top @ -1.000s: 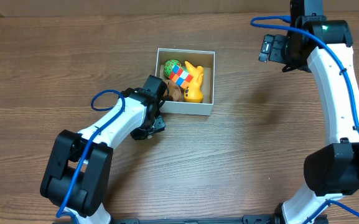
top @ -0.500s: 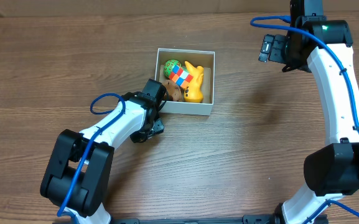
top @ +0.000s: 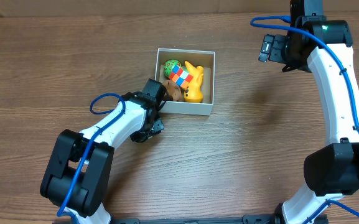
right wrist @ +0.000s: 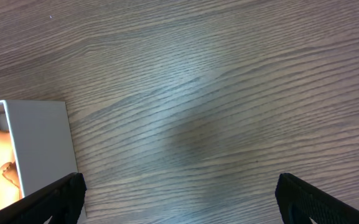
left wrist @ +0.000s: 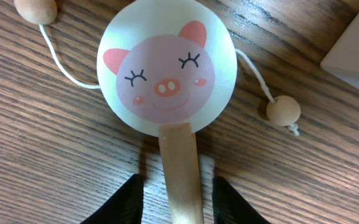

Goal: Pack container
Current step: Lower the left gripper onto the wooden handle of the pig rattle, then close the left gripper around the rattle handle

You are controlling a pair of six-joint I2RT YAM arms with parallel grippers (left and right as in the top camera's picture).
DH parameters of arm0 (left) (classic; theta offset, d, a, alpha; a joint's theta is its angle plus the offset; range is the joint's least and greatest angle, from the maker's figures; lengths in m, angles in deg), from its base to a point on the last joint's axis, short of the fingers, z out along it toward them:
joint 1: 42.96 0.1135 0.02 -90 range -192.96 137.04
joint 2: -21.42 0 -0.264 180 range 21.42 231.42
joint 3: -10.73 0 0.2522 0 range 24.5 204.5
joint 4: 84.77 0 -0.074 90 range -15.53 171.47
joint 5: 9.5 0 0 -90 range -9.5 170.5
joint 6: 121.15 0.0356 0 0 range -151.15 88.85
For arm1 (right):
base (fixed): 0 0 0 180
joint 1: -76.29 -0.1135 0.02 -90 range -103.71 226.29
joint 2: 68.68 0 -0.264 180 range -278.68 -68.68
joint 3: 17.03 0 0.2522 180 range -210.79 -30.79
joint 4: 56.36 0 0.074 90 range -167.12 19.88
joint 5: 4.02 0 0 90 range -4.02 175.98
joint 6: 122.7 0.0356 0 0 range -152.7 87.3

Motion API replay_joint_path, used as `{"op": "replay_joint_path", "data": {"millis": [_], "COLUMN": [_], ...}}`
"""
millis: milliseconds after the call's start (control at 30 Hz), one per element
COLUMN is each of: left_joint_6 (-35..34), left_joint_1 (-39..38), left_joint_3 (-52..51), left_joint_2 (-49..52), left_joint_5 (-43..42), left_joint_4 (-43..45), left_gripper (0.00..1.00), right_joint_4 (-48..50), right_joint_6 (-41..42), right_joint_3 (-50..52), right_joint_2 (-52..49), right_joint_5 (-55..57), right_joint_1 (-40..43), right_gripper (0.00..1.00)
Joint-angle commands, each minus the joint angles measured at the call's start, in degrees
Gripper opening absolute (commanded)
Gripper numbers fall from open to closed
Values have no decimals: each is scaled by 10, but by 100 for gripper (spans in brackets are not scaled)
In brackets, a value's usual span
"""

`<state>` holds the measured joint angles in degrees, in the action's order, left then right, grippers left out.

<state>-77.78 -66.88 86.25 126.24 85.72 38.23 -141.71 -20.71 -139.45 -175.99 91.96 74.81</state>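
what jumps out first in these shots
The pig-faced drum toy fills the left wrist view, lying on the wooden table, the left gripper straddling its handle with open jaws. Overhead, the white container mid-table holds a yellow toy, green ball and colourful cube.

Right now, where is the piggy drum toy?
In the left wrist view the pig drum lies flat on the wooden table, its handle inside the open left claw, with a corner of the white container to its upper right.
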Motion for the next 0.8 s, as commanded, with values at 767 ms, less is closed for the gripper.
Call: {"op": "replay_joint_path", "data": {"millis": [767], "left_joint_6": [40], "left_joint_1": [37], "left_joint_3": [79], "left_joint_2": [5], "left_joint_5": [6], "left_joint_4": [-88], "left_gripper": [20], "right_joint_4": [2], "right_joint_6": [4], "right_joint_3": [-11], "right_joint_2": [12], "right_joint_5": [4], "right_joint_1": [3], "right_gripper": [100]}}
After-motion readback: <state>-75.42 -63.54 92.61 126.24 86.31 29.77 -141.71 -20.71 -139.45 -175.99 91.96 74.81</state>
